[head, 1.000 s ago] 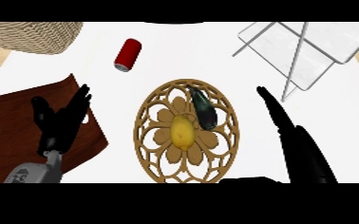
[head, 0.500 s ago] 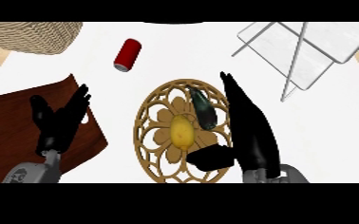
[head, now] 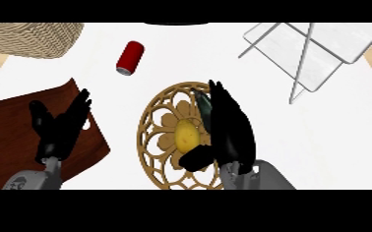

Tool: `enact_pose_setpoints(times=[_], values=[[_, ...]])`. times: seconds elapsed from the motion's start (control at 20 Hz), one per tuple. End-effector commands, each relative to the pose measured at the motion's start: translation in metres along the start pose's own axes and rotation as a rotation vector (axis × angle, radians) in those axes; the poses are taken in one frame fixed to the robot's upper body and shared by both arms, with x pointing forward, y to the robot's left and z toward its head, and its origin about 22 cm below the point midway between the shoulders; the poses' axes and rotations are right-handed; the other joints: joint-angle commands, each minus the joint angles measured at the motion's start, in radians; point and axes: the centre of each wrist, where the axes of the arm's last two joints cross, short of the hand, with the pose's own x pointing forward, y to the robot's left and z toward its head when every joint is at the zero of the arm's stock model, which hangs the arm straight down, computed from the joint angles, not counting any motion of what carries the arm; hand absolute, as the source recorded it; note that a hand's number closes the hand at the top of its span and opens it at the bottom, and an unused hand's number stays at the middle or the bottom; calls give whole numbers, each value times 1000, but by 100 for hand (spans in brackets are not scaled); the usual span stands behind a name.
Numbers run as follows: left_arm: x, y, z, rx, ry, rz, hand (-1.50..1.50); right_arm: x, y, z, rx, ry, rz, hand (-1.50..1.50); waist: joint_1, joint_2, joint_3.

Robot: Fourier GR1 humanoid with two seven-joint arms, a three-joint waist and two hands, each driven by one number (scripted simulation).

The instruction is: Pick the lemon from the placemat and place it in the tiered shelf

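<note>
A yellow lemon lies at the middle of a round tan openwork placemat. My right hand is over the placemat's right half, open, fingers straight and pointing up the view, thumb just below the lemon. The hand covers most of a dark object on the mat. The tiered shelf, a grey wire frame with pale panels, stands at the upper right. My left hand rests open over a brown board at the left.
A red can lies on its side on the white counter at upper left of the placemat. A woven basket sits at the top left corner. The brown board covers the left edge.
My right hand has moved left from the placemat's right side to over its right half, close beside the lemon. The left hand and lemon have stayed put.
</note>
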Motion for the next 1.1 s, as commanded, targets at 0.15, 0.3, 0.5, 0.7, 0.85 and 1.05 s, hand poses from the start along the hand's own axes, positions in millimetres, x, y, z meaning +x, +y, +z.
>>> enact_pose_setpoints(times=[0.15,0.3,0.5,0.7,0.85,1.05], values=[[-29,0,11,-14,97,6,0,10,19,-2,-38,230,31,-150,7,5,-11],[-26,-7,7,-8,94,9,0,4,29,-4,-21,253,59,-150,3,7,-10],[-20,-8,5,-18,81,13,0,9,32,-9,-20,252,43,-150,8,7,-10],[-33,1,5,0,87,-1,0,7,37,-14,-45,270,97,-150,1,8,-12],[-24,-10,3,2,69,-1,0,0,41,-21,-57,310,99,-150,-1,8,-10],[-32,-9,6,-6,73,-4,0,-3,44,-19,-68,304,131,-150,-6,7,-10]])
